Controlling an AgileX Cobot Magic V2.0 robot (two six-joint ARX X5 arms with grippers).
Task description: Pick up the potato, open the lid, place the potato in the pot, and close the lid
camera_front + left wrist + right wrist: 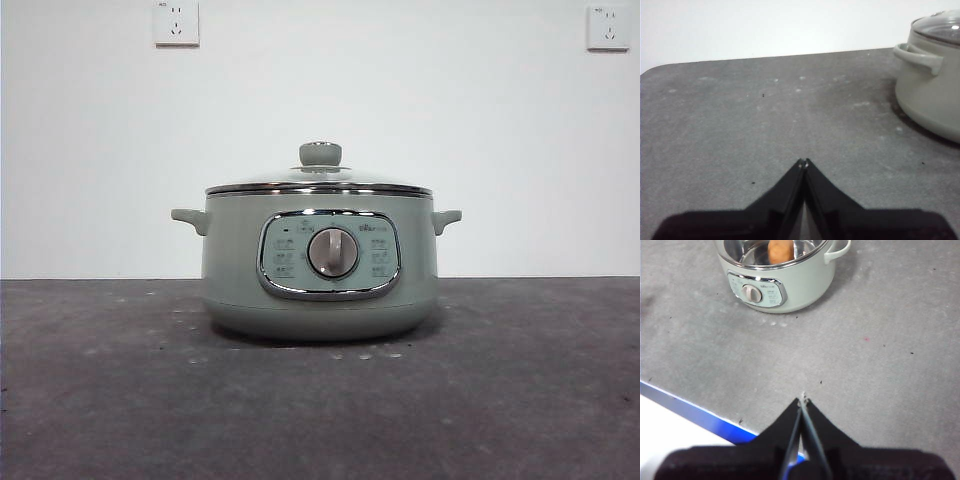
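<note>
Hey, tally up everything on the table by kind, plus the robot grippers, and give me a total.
Sage-green electric cooking pot: 1
Round glass lid with green knob, on the pot: 1
Orange-brown potato, inside the pot: 1
Black two-jaw grippers, left and right, both shut and holding nothing: 2
Total: 5

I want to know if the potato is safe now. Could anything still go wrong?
Not much, I think. The potato sits inside the pot, and the lid is on top. The lid looks level from the front, but its back edge is hidden, so it might not sit evenly all around. Both the left gripper and right gripper are away from the pot, fingers shut, so a bump seems unlikely.
</note>
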